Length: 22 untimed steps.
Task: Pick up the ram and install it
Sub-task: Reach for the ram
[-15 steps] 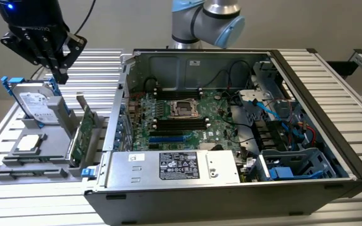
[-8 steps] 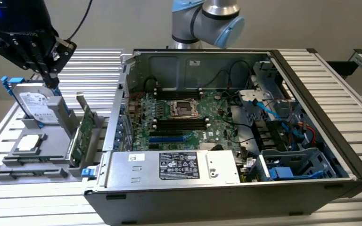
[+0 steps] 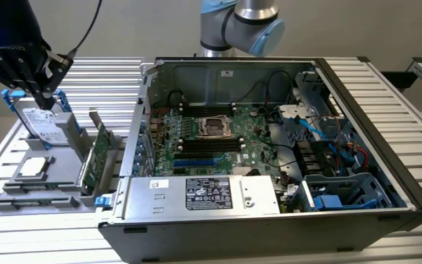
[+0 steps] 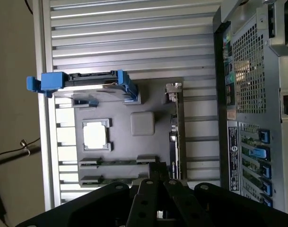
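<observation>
The ram (image 4: 117, 161) is a thin green stick lying edge-up between grey clips of a grey fixture (image 4: 153, 94); a second similar stick (image 4: 110, 178) lies beside it. In the exterior view the sticks rest at the fixture's front (image 3: 39, 188). My black gripper (image 3: 46, 103) hangs above the fixture at the exterior view's far left, in front of the hard drive. Its fingers are shut with nothing between them. In the wrist view the gripper (image 4: 158, 176) sits over the end of the ram sticks, close to the upright card.
The fixture also carries a hard drive in a blue caddy (image 3: 46, 124), a processor (image 4: 95, 135) and an upright green expansion card (image 3: 97, 159). The open computer case (image 3: 387, 137) lies to the exterior view's right, with black memory slots (image 3: 211, 144) on its motherboard and a power supply (image 3: 204, 193) in front.
</observation>
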Each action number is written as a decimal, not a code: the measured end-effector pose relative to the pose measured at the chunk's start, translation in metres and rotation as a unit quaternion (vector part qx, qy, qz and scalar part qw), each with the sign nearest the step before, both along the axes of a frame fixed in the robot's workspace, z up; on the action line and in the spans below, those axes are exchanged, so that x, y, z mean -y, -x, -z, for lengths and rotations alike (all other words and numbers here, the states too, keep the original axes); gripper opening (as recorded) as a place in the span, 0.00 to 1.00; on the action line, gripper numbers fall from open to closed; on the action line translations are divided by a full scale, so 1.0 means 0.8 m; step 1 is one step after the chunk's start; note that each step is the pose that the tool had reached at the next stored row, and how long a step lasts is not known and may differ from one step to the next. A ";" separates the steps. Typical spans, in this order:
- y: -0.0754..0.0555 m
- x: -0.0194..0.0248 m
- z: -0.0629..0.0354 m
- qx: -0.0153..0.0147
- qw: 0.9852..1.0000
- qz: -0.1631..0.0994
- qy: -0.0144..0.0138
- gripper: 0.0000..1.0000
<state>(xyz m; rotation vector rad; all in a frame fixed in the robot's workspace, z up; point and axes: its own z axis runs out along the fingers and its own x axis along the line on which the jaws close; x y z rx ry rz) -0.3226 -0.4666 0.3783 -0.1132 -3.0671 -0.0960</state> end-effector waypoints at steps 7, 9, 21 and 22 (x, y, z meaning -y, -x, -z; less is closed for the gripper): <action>0.016 0.0109 0.007 -0.003 1.000 0.000 0.000 0.11; 0.020 0.0140 0.009 -0.004 1.000 0.000 0.000 0.11; 0.045 0.0450 0.018 -0.005 1.000 0.000 0.000 0.11; 0.047 0.0484 0.019 -0.005 1.000 0.000 0.000 0.11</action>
